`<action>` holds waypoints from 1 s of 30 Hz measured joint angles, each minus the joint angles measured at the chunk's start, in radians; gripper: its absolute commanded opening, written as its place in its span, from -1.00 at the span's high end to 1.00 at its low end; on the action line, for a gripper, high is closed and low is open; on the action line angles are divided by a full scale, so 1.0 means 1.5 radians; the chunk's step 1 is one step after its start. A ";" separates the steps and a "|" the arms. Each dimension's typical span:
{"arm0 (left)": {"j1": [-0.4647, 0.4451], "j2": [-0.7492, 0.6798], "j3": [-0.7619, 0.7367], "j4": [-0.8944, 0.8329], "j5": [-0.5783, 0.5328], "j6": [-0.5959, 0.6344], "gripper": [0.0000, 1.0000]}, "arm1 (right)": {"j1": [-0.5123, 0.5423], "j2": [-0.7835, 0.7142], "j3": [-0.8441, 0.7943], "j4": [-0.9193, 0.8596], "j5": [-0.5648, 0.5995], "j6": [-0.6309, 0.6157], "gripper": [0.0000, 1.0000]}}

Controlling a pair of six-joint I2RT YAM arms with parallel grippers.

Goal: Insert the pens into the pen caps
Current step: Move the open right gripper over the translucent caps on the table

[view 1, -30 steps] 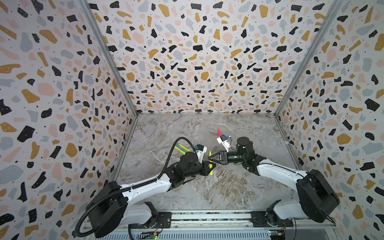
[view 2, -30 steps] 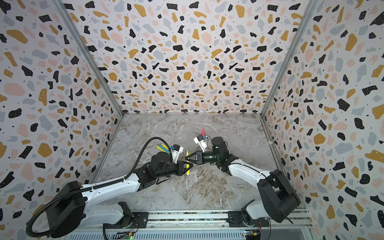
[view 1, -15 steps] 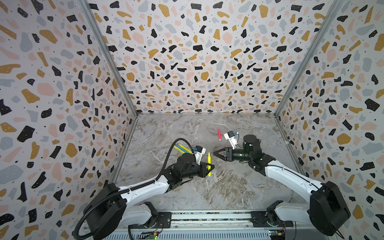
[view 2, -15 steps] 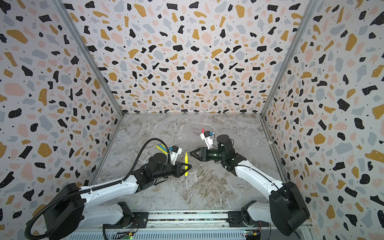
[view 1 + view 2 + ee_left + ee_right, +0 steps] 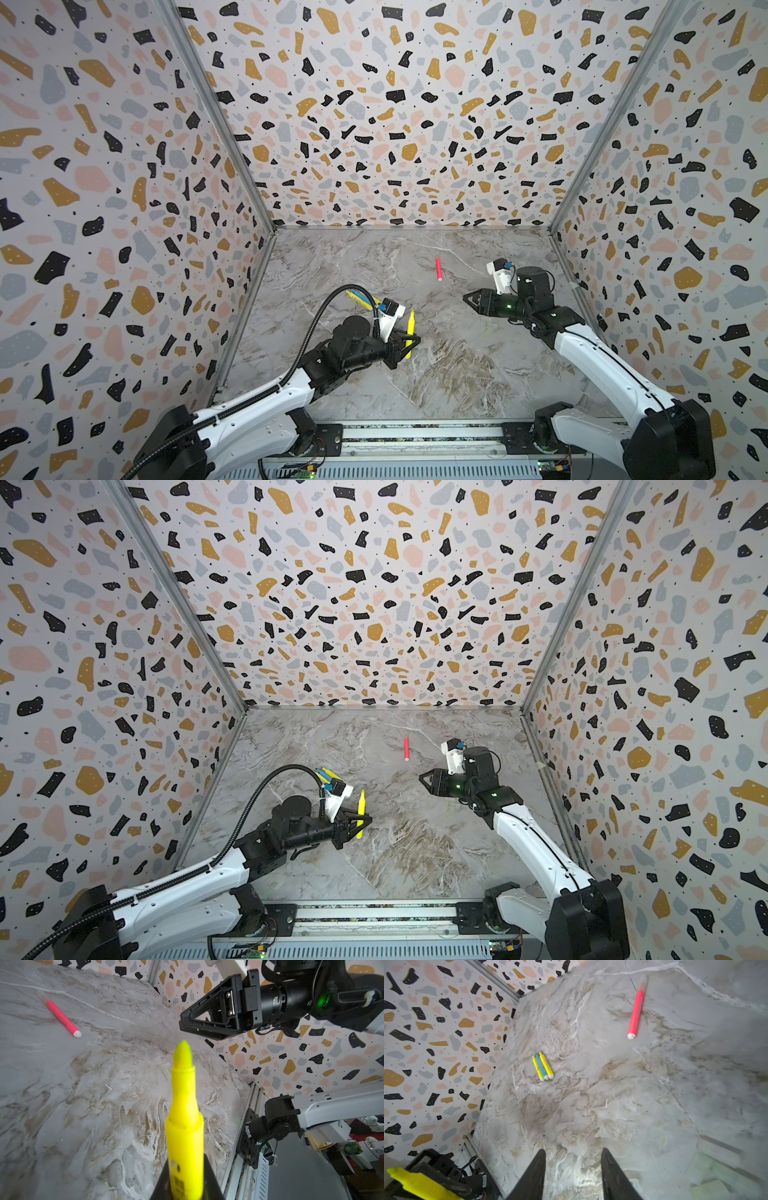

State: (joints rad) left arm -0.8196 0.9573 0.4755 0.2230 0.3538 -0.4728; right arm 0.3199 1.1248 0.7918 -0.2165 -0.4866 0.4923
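My left gripper (image 5: 412, 341) (image 5: 185, 1180) is shut on a yellow pen (image 5: 410, 328) (image 5: 184, 1118) and holds it off the table with its bare pointed tip slanting up toward the back wall. Well to its right, my right gripper (image 5: 466, 297) (image 5: 573, 1153) is open and empty. A pink-red pen (image 5: 438, 268) (image 5: 635, 1014) lies at mid-back; a clear cap seems to sit on its far end. Two yellow pens and a blue one (image 5: 543, 1067) (image 5: 326, 776) lie side by side behind the left wrist. A small pale piece (image 5: 164, 1068), perhaps a pen cap, lies on the table, blurred.
The marble table (image 5: 436, 382) is boxed in by speckled walls on three sides, with a metal rail (image 5: 415, 434) along the front. Blurred translucent pieces (image 5: 716, 1159) lie near my right gripper. The left arm's black cable (image 5: 332, 299) arches over the three pens.
My right gripper, shut at the yellow pen's tip a second ago, has opened and drawn back to the right. The left gripper has kept the pen almost in place.
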 measured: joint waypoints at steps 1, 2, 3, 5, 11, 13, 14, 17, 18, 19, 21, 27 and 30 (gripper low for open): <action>0.000 0.000 0.000 -0.010 -0.003 0.006 1.00 | 0.000 0.000 0.000 -0.007 0.006 -0.003 0.11; 0.000 0.000 0.000 -0.019 -0.006 0.010 1.00 | -0.001 0.000 0.000 -0.016 0.014 -0.007 0.10; 0.000 -0.001 0.000 -0.026 -0.012 0.012 1.00 | -0.003 0.000 0.000 -0.022 0.023 -0.011 0.09; 0.000 -0.004 0.000 -0.036 -0.022 0.016 1.00 | -0.007 0.000 0.000 -0.042 0.043 -0.018 0.08; 0.000 -0.006 0.000 -0.068 -0.060 0.028 1.00 | -0.034 0.034 0.000 -0.093 0.111 -0.039 0.10; 0.000 -0.005 0.000 -0.075 -0.069 0.029 1.00 | -0.038 0.046 0.000 -0.105 0.129 -0.043 0.13; 0.000 -0.004 0.000 -0.079 -0.072 0.029 1.00 | -0.038 0.050 -0.001 -0.109 0.140 -0.045 0.17; 0.000 0.002 0.000 -0.091 -0.084 0.029 1.00 | -0.039 0.062 -0.006 -0.120 0.174 -0.046 0.26; 0.000 0.004 0.000 -0.095 -0.086 0.029 1.00 | -0.039 0.068 -0.009 -0.121 0.187 -0.047 0.28; -0.001 0.004 0.000 -0.098 -0.088 0.029 1.00 | -0.039 0.076 -0.013 -0.121 0.196 -0.046 0.29; -0.001 0.004 0.000 -0.100 -0.090 0.029 1.00 | -0.039 0.094 -0.022 -0.124 0.216 -0.046 0.30; -0.006 0.004 0.000 -0.101 -0.099 0.029 1.00 | -0.039 0.118 -0.054 -0.132 0.258 -0.046 0.33; -0.010 0.004 0.000 -0.101 -0.103 0.030 1.00 | -0.039 0.121 -0.056 -0.132 0.269 -0.045 0.33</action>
State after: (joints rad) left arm -0.8349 0.9634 0.4759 0.0711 0.1993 -0.4286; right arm 0.2607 1.3067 0.7074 -0.4141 -0.0830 0.4248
